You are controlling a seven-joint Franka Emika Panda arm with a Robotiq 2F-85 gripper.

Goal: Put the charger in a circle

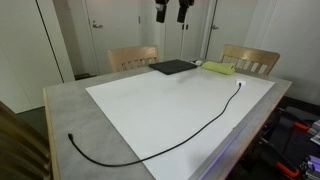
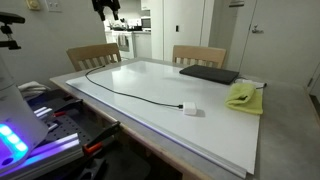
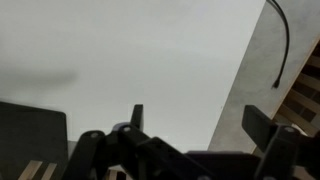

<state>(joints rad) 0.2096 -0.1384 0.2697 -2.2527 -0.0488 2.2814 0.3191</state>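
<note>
The charger (image 1: 237,97) is a thin black cable that lies in a long open curve across the white sheet (image 1: 170,100), from the near left corner to the far right side. In an exterior view the charger (image 2: 150,100) ends at a small white plug block (image 2: 190,110). My gripper (image 1: 170,10) hangs high above the table's far edge, open, with nothing between its fingers. In the wrist view the gripper (image 3: 200,120) looks down on the sheet, and one end of the charger (image 3: 285,45) shows at the top right, far from the fingers.
A flat black pad (image 1: 172,67) and a yellow-green cloth (image 1: 218,68) lie at the far end of the grey table (image 1: 70,105). Two wooden chairs (image 1: 133,57) (image 1: 250,58) stand behind it. Equipment with lights (image 2: 20,135) sits beside the table.
</note>
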